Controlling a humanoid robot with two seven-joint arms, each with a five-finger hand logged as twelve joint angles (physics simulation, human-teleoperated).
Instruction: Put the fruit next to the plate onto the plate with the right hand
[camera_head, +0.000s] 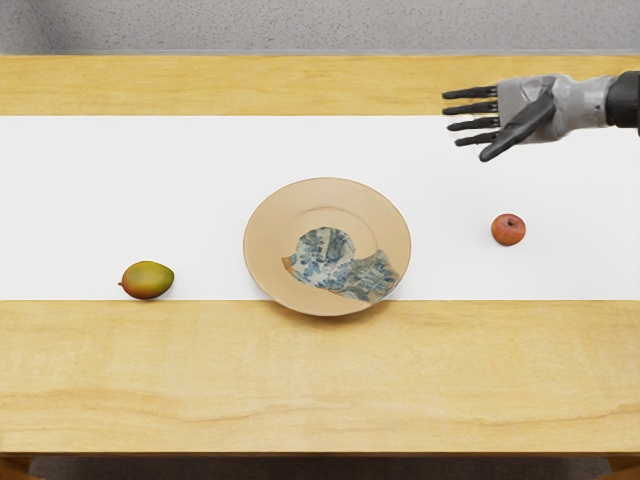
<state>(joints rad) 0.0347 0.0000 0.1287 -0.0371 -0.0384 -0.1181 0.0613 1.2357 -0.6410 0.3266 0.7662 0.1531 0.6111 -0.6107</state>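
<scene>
Grey right hand (515, 108), spread and empty, hangs beyond the red fruit (508, 229), forearm cut off.

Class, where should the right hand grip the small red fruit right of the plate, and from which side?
Probably around its widest middle, from above. The red fruit is round and sits low on the white strip with free space all round, so the open right hand could close on opposite sides.

Red fruit (508, 229) right of plate (300, 205)
</scene>
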